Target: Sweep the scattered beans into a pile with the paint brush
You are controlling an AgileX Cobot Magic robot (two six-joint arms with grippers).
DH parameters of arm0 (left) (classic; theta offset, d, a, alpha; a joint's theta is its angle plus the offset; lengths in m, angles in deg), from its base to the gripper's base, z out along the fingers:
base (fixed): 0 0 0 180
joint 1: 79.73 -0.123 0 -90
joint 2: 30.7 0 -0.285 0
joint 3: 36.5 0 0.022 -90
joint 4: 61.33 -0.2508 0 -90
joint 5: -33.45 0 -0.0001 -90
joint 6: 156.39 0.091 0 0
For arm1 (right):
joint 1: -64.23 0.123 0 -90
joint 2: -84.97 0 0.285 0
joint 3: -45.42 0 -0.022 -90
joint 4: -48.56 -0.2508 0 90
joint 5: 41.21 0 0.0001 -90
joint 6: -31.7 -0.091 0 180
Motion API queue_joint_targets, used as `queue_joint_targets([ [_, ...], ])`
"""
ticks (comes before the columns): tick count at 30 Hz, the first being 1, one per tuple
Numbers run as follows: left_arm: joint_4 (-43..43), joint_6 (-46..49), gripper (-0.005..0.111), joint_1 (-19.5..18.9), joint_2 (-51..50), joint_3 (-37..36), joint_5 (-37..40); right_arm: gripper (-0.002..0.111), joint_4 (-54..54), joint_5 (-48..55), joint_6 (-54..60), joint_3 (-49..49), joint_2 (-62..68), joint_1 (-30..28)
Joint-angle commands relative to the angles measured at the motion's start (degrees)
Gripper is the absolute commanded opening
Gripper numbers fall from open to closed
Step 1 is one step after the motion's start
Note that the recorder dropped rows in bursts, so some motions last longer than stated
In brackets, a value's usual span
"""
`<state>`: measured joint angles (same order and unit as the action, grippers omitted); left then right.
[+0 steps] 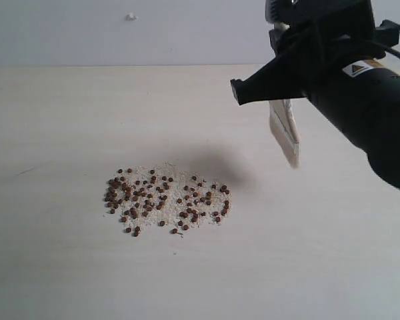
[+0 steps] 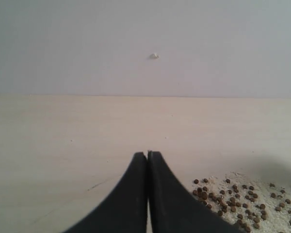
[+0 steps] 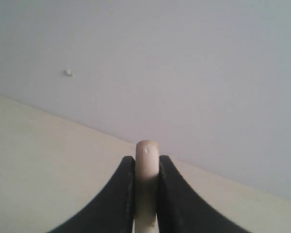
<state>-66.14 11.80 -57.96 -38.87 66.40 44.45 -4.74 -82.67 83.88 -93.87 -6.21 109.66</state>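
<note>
The beans (image 1: 167, 199) lie in a loose oval patch on the pale table, mixed with off-white crumbs; the left wrist view shows them too (image 2: 242, 201), beside the fingers. The paint brush (image 1: 285, 130) hangs bristles-down in the air, above and to the right of the patch, not touching the table. My right gripper (image 1: 280, 80) is shut on its handle; the rounded pale handle end (image 3: 147, 167) sticks out between the black fingers. My left gripper (image 2: 147, 154) is shut with nothing in it, well above the table to the left of the beans.
A pale wooden table (image 1: 67, 133) runs back to a grey wall (image 1: 120, 33) bearing a small white bump (image 1: 131, 17). The brush and right arm cast a soft shadow (image 1: 220, 163) just behind the beans.
</note>
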Motion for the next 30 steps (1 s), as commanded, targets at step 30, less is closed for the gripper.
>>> queue_joint_targets([
  [30, 0.5, 0.1, 0.000, -0.1, 0.2, -0.1, 0.0, 0.000, -4.4, 2.3, -24.5, -0.3, 13.7, 7.3],
])
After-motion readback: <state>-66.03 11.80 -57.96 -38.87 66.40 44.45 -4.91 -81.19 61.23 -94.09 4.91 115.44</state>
